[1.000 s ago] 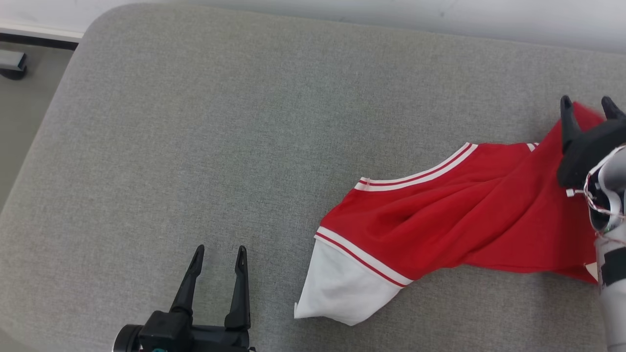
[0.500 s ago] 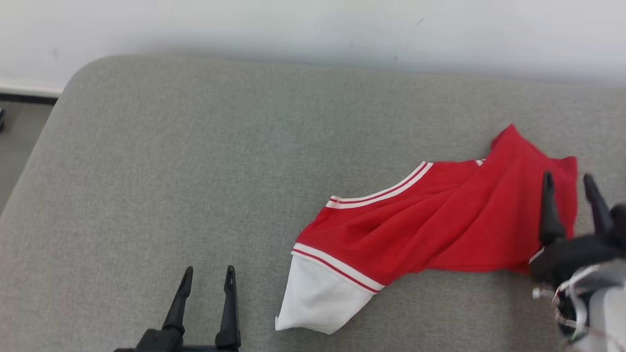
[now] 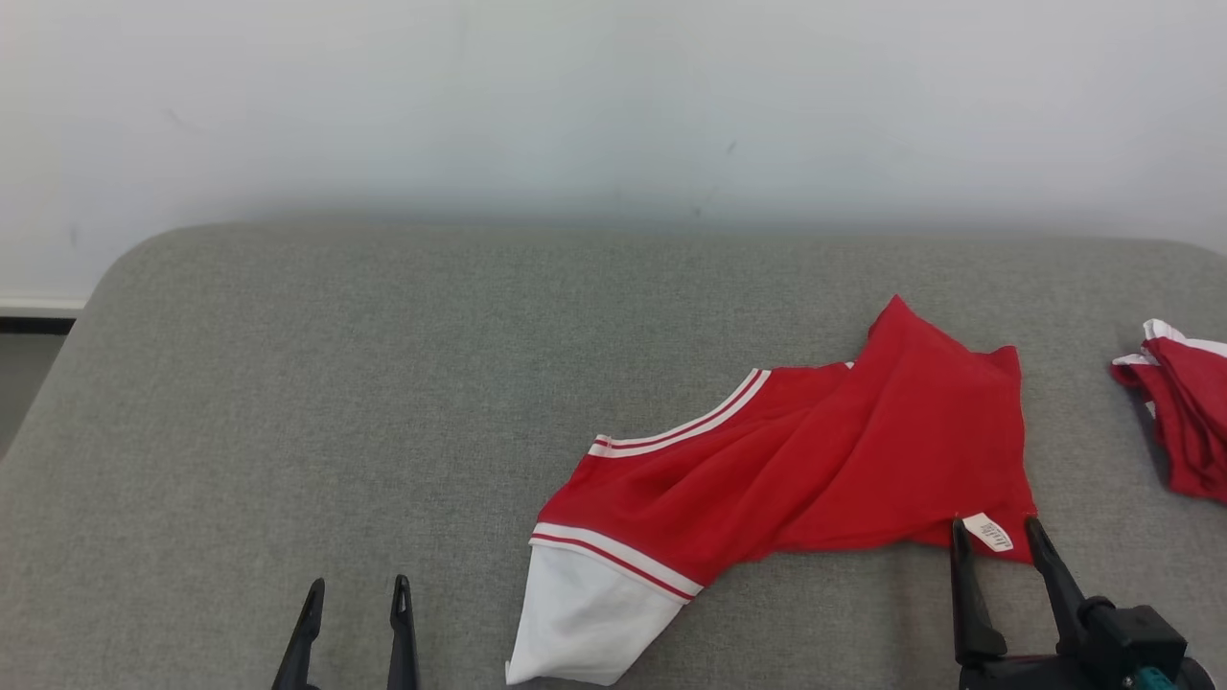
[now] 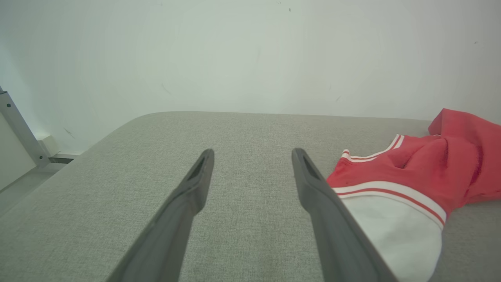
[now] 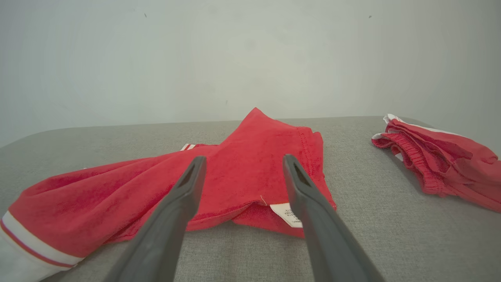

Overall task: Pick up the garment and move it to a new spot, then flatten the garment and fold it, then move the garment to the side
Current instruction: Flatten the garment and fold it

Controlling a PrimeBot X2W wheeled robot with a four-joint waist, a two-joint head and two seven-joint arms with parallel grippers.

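Grey woven surface (image 3: 335, 402); rumpled red garment (image 3: 815, 470)

One grey padded table (image 3: 288, 383) carries two red-and-white garments: one spread garment (image 3: 815, 460) near its middle, one bunched garment (image 3: 1184, 422) at its right end. Two grippers stand at its near edge: one left gripper (image 3: 358, 582), one right gripper (image 3: 994, 524).

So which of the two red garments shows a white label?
The central garment, its label by the right tool; the other garment lies bunched at the far right.
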